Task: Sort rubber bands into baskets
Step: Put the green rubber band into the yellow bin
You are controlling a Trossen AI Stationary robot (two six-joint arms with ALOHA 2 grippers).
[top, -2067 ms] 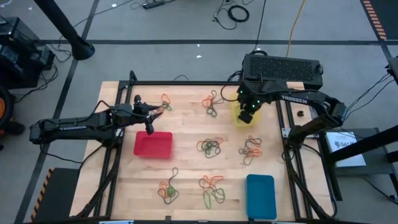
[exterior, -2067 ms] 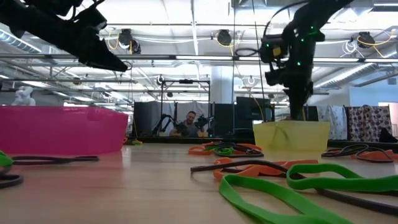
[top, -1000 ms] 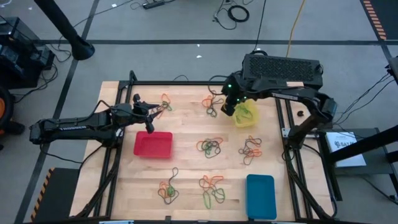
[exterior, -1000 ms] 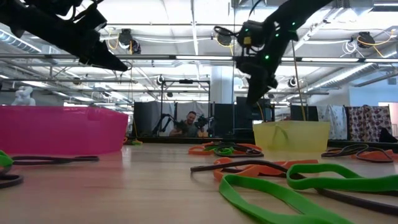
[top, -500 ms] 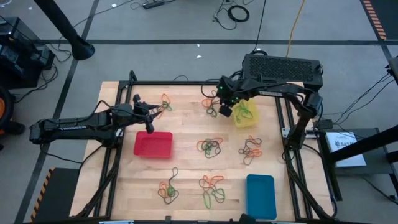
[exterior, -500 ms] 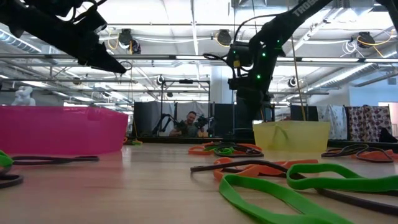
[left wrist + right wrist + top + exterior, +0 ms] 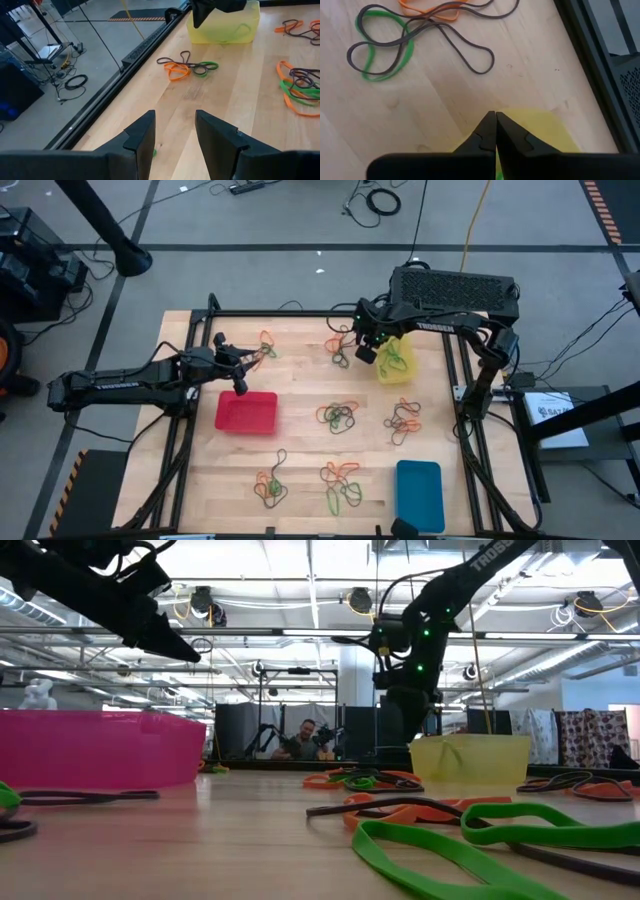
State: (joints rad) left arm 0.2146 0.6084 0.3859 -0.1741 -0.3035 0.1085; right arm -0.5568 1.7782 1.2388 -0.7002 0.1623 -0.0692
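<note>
Rubber bands in orange, green and dark brown lie in several small piles on the wooden table, such as at the far left (image 7: 265, 342), the far middle (image 7: 340, 345) and the centre (image 7: 338, 415). The red basket (image 7: 246, 412), yellow basket (image 7: 397, 368) and blue basket (image 7: 419, 495) stand on the table. A green band lies in the yellow basket. My right gripper (image 7: 365, 352) is shut and empty, between the far-middle pile (image 7: 420, 35) and the yellow basket's left side (image 7: 545, 130). My left gripper (image 7: 252, 356) hangs open and empty (image 7: 175, 125) above the table beside the far-left pile.
A black box (image 7: 455, 290) sits beyond the table's far edge, behind the yellow basket. Black rails run along the table's left and right sides (image 7: 470, 430). In the low view a person (image 7: 305, 740) sits far behind the table. Bare wood lies between the piles.
My right gripper has gone from above the yellow basket toward the table's left and come down a little beside the basket's left side, turning only slightly. The bands and baskets lie as before.
</note>
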